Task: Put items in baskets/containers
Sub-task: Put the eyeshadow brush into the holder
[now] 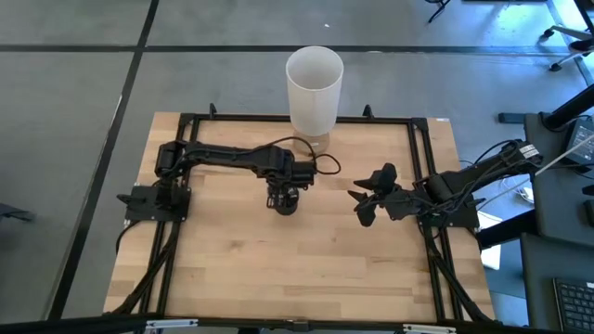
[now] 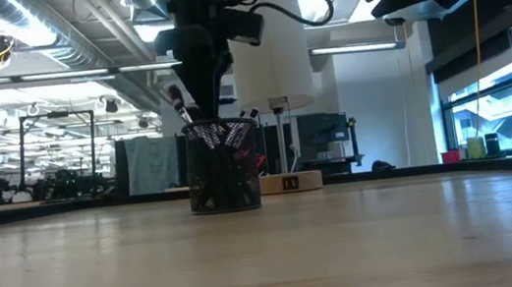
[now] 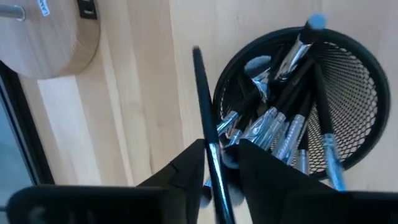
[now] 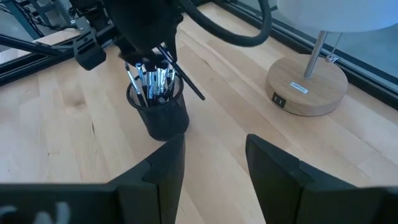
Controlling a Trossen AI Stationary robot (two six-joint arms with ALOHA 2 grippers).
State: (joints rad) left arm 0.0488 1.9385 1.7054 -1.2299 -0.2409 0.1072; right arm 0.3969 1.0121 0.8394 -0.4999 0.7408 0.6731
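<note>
A small dark mesh cup [image 3: 348, 93] stands upright on the wooden table, holding several dark-handled makeup brushes [image 3: 280, 124] with pale ferrules that lean on its rim. It also shows in the low view [image 2: 223, 173] and the right wrist view [image 4: 160, 115]. My left gripper [image 3: 217, 149] hangs just above the cup's rim [image 1: 285, 199], shut on one dark brush [image 3: 202, 93]. My right gripper [image 4: 214, 143] is open and empty, to the right of the cup [image 1: 365, 204]. My left gripper pinches the brush's shiny metal ferrule between its two fingers, which lie across the ferrule. The fingers come from above, pointing down. The brush is lifted clear and slants; its free end [image 4: 199, 94] sticks out beside the cup's rim, outside the cup.
A tall white cylinder [image 1: 314, 83] on a round wooden base [image 4: 308, 87] stands at the table's far edge, behind the cup. A black frame [image 1: 186, 130] runs around the tabletop. Bare wood lies toward the near edge [image 1: 297, 278].
</note>
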